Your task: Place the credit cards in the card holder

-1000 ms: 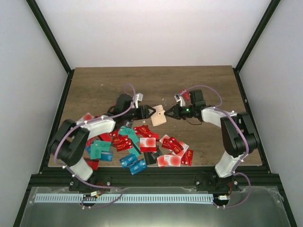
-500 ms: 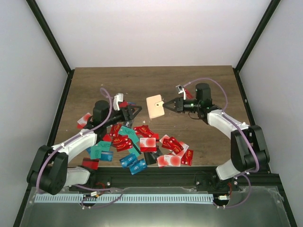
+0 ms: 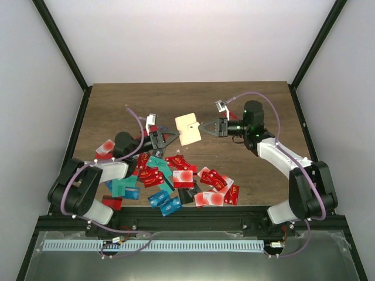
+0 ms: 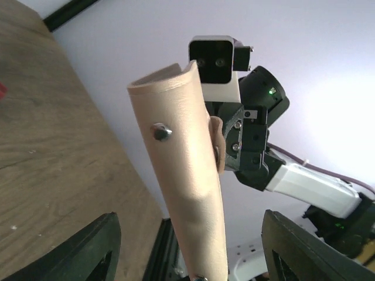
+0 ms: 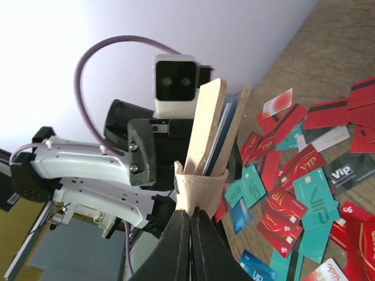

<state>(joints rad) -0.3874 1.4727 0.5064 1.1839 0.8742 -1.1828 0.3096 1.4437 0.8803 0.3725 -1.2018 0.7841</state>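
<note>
The tan card holder (image 3: 188, 127) hangs in the air over the table's middle, and my right gripper (image 3: 203, 126) is shut on its snap tab. In the right wrist view the holder (image 5: 205, 134) stands upright above my right gripper (image 5: 190, 218), with thin card edges (image 5: 225, 132) showing between its flaps. My left gripper (image 3: 174, 134) is open just left of the holder and points at it. In the left wrist view the holder (image 4: 184, 175) rises between the spread fingers (image 4: 88, 252) without touching either. Many credit cards (image 3: 170, 178), red, teal and blue, lie loose on the near half of the table.
The loose cards (image 5: 293, 193) spread from near the left arm's base to the table's front middle (image 3: 225, 193). A red and white card (image 3: 105, 146) lies apart at the left. Black frame rails (image 3: 73, 152) border the wooden table, with white walls beyond.
My right gripper has carried the card holder up and away from the cards. My left gripper drew back to the left, and now points at it again.
</note>
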